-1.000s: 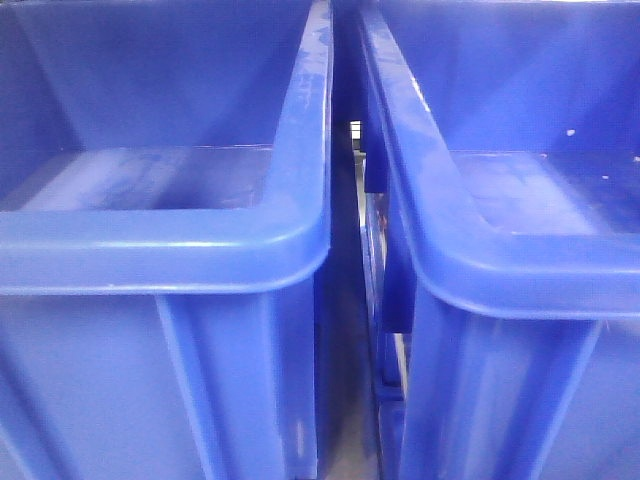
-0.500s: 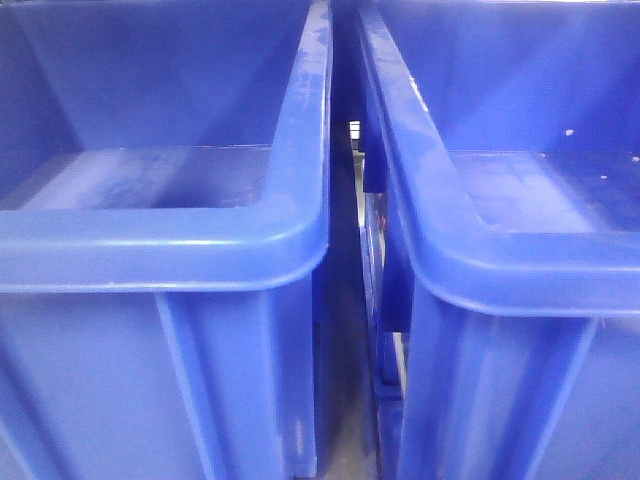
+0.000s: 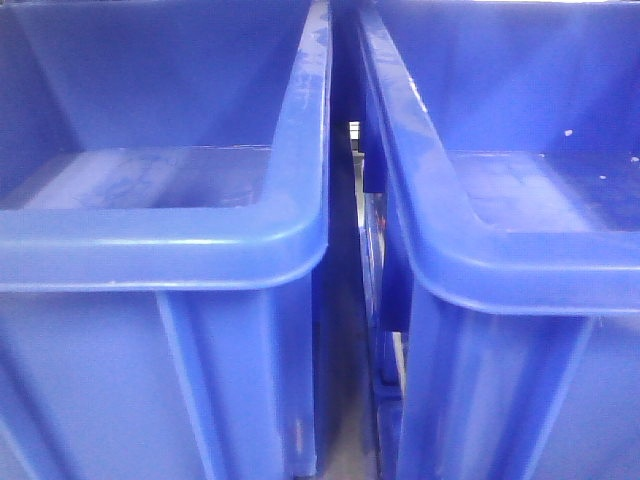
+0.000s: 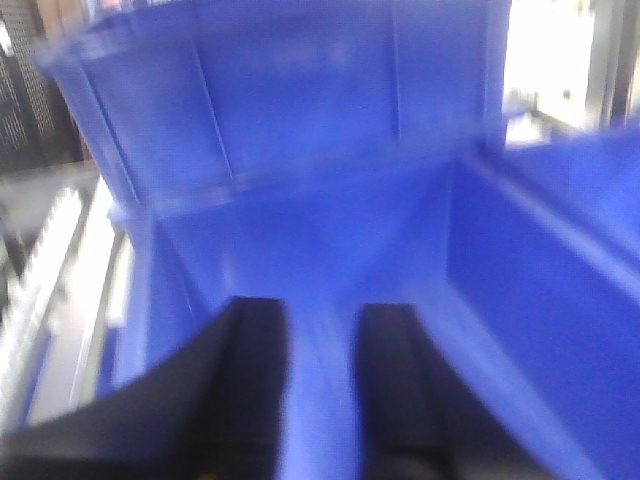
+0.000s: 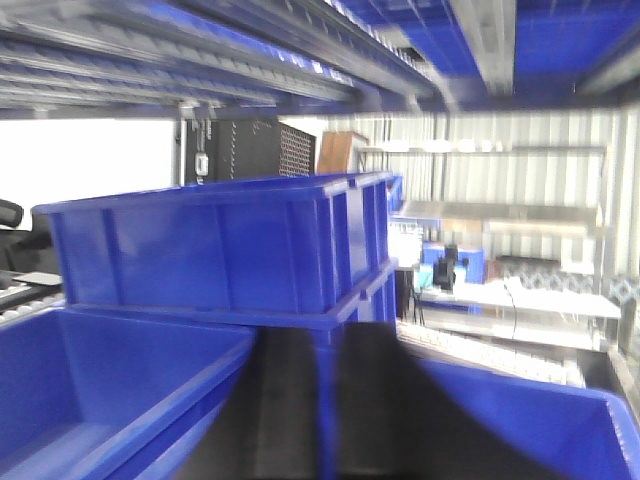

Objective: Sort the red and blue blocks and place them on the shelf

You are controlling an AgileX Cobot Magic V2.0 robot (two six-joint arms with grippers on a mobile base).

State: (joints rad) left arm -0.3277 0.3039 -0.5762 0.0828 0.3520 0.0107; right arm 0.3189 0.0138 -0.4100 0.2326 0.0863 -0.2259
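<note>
**At the shelf, no blocks to be seen**

On the left in the front view is one big blue bin (image 3: pixel 160 240). Next to it is a thin dark gap, and then a second blue bin (image 3: pixel 520 285). They are close but not touching. Neither one shows a block inside.

My left gripper (image 4: pixel 325 318) hangs over the floor of a bin. Its two black fingers stand a little apart, and there is only blue between them. The picture is blurry, so I cannot tell if that blue is the bin or the blue cube.

My right gripper (image 5: pixel 328 338) has its fingers almost together, with nothing between them that I can see. Above it run the grey rails of the shelf (image 5: pixel 200 60).

The red and blue blocks show nowhere — not in a bin, not on a rail.

I think I am in the placing step (or looking for a spot). The next move needs slow hands, kept away from the bin walls.
</note>
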